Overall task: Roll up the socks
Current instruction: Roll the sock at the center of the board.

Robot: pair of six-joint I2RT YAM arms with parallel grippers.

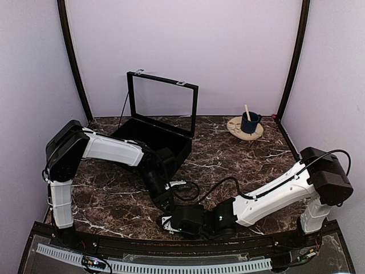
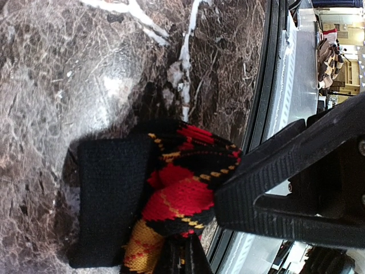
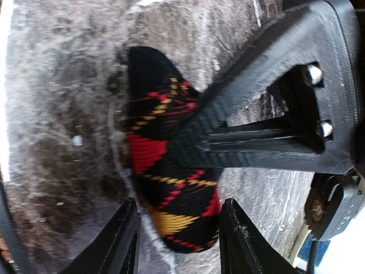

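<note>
Top view: both arms bend inward and meet low over the near edge of the dark marble counter (image 1: 251, 165). The left hand (image 1: 163, 204) sits just above the right hand (image 1: 169, 221), and their black bodies cover whatever lies beneath them. Well behind stands an open black box (image 1: 154, 142).

Left wrist view: the socks (image 2: 177, 188) lie on the counter by its near edge, a bunched argyle bulge in black, red and orange beside a flat black part. The left hand's own fingers (image 2: 183, 258) are closed together, with their tips against the fabric. Whether any cloth is pinched between them cannot be told. A broad black finger of the right hand presses into the bulge from the right.

Right wrist view: the right hand is open. Its two fingers (image 3: 122, 242) stand on either side of one end of the socks, close to it but not squeezing. The closed left hand lies across the middle of the bundle, touching it.
</note>
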